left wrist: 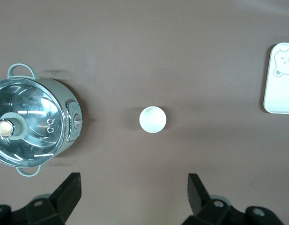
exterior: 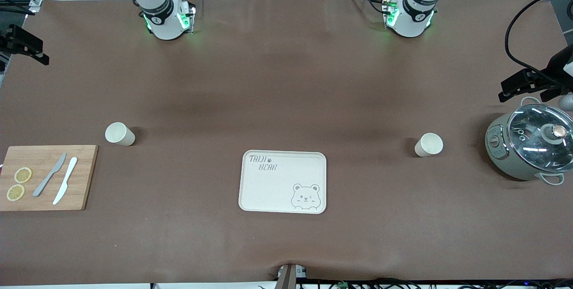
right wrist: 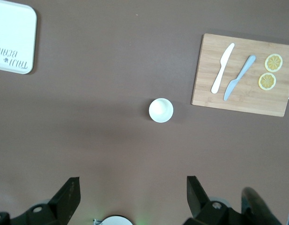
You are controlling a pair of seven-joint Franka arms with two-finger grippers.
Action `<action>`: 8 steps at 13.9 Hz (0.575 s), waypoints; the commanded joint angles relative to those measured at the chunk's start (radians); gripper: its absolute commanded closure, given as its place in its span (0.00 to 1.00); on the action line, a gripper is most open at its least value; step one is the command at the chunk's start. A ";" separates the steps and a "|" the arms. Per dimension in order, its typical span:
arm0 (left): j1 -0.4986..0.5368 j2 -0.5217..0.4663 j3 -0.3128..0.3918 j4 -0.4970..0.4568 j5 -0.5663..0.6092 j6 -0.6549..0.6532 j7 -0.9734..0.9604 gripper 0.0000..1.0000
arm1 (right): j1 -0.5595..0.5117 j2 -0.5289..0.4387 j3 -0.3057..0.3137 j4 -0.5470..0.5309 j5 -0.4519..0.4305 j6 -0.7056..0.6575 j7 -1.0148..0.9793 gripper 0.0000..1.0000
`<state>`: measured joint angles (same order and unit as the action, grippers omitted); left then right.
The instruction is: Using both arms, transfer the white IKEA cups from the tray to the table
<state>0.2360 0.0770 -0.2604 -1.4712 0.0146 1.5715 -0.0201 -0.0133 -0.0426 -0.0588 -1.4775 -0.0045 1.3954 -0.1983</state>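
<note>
Two white IKEA cups stand upright on the brown table. One cup [exterior: 120,133] is toward the right arm's end, beside the cutting board; it shows in the right wrist view [right wrist: 161,110]. The other cup [exterior: 429,144] is toward the left arm's end, beside the pot; it shows in the left wrist view [left wrist: 152,119]. My left gripper [left wrist: 134,187] is open and empty, high over the table near its cup, and shows at the front view's edge [exterior: 506,92]. My right gripper [right wrist: 133,190] is open and empty, high over the table near its cup, and shows at the other edge [exterior: 42,56].
A cream bear-printed tray [exterior: 283,181] lies between the cups, nearer to the front camera. A wooden cutting board [exterior: 47,177] with two knives and lemon slices lies at the right arm's end. A pot with a glass lid [exterior: 532,146] stands at the left arm's end.
</note>
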 commanded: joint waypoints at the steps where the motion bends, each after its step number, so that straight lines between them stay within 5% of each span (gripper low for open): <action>1: 0.003 -0.010 -0.007 0.012 0.001 -0.013 -0.003 0.00 | -0.008 -0.014 0.020 -0.014 -0.015 0.001 0.091 0.00; 8: 0.005 -0.013 -0.008 0.012 0.002 -0.039 -0.004 0.00 | -0.017 -0.011 0.019 -0.014 -0.020 0.004 0.092 0.00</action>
<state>0.2331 0.0768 -0.2607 -1.4669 0.0146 1.5630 -0.0201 -0.0171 -0.0426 -0.0528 -1.4784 -0.0045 1.3955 -0.1226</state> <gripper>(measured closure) 0.000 0.000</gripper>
